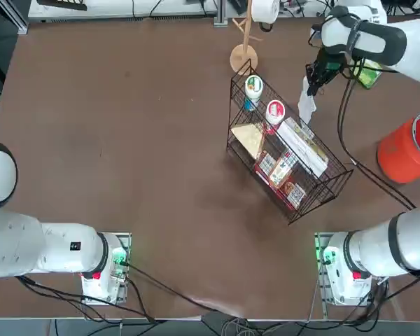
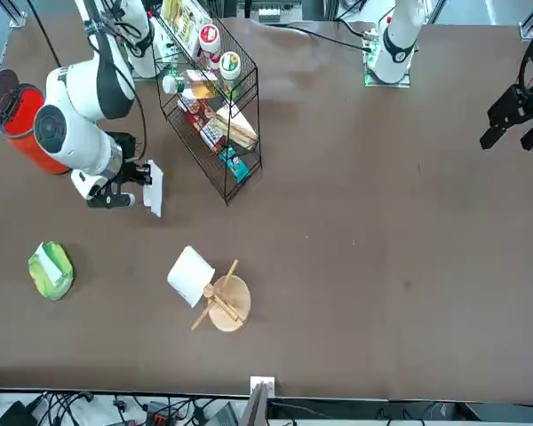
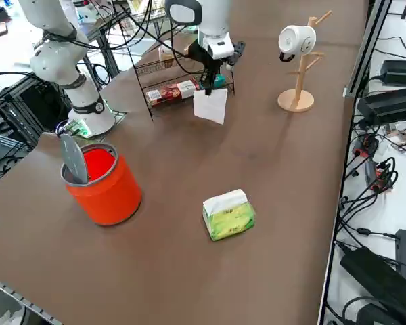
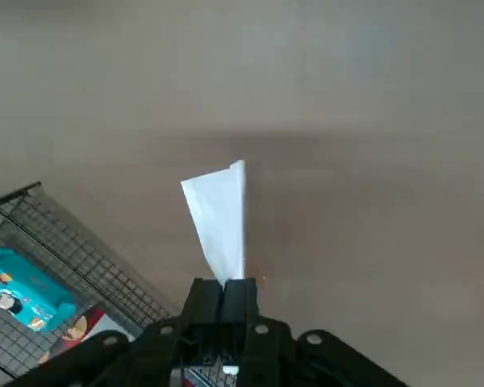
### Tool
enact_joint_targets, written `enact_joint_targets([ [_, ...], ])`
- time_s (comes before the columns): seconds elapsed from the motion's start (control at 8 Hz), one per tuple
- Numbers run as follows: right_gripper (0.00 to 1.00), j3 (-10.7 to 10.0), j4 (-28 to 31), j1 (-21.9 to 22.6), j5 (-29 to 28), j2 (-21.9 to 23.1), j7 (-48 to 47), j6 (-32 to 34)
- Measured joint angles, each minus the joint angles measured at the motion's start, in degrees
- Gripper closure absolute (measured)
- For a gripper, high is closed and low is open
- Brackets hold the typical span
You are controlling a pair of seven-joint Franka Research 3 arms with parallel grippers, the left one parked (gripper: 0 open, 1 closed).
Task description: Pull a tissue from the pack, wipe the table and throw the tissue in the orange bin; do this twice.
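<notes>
tissue: white sheet (image 3: 211, 105) out of the pack, hanging free below right gripper (image 3: 208, 82), above the table, not touching as far as I can tell
jaws: pinched fully together on tissue's top edge, wrist view shows no gap
pack: green pack (image 3: 229, 214) sits near table's far-right corner area, white tissue at slot, well apart from gripper
bin: orange bin (image 3: 103, 184) at table's right edge, lid up; can't tell if a tissue's inside, so can't tell which round this is
progress: pull step done for this round; wipe + throw still left, judging by tissue held in air
table: dark brown top (image 3: 271, 156), bare stretch under tissue
room: open tabletop btwn wire rack (image 1: 287, 157) and pack, enough for wiping imo
watch: rack just beside gripper on one side, mug tree (image 3: 299, 61) near far edge; path to bin looks free, cable (image 1: 364, 168) lies btwn rack and bin
</notes>
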State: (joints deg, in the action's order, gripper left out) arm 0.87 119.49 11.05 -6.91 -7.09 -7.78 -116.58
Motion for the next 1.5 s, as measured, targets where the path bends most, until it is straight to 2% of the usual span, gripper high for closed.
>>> enact_joint_targets([
  [1.0, 0.99, 0.0, 8.9, 2.4, 0.0, 3.6, -1.3, -1.0],
  [1.5, 0.99, 0.0, 13.2, 3.7, 0.0, 3.3, -1.7, -6.8],
])
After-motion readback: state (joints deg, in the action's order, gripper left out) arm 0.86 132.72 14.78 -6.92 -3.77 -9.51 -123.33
